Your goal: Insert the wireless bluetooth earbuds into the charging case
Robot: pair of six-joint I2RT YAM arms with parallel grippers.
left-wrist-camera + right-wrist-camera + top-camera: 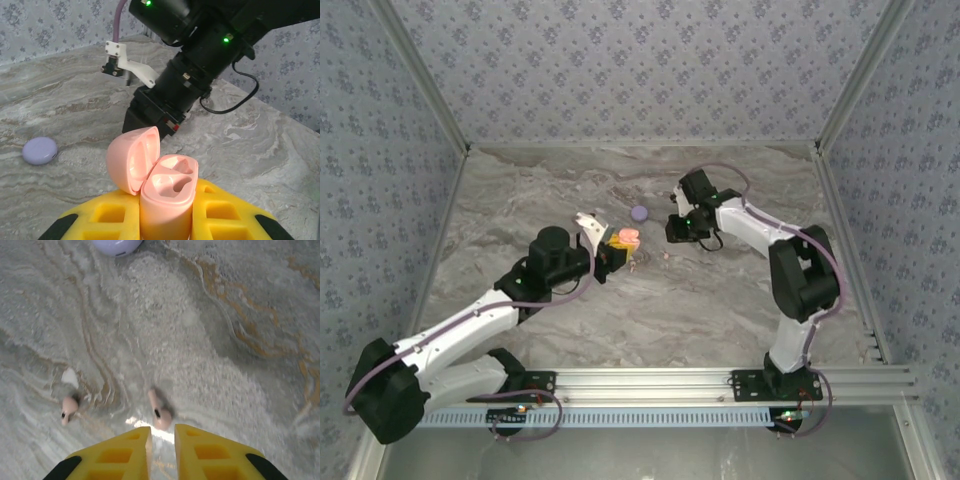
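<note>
Wireless bluetooth earbuds (160, 412), two small pale pink buds of glossy plastic with short stems, are seen lying on the grey veined marble tabletop (240, 340) in the right wrist view. One lies just ahead of the right gripper (163, 452) and the other (69, 409) off to the left, the two well apart. They are judged to be very light, rigid and slick, so a careless pinch could flick them aside or squirt them out. A hold across the rounded head, with the stem left free, is judged best.

The right gripper's yellow padded fingers (115, 457) are set a narrow gap apart with nothing between them. The left gripper (167, 222) is pressed onto the body of the pink rounded plastic charging case (167, 197), which is held upright with its hinged lid (131, 160) thrown back and both moulded sockets empty.

The shape of the sockets is given by the left wrist view, where the top external view renders the case as a small pink blob between the arms. How the stems lie is supplied by the right wrist view. A lilac round closed case (40, 151) is seen resting on the tabletop, apart from both grippers
</note>
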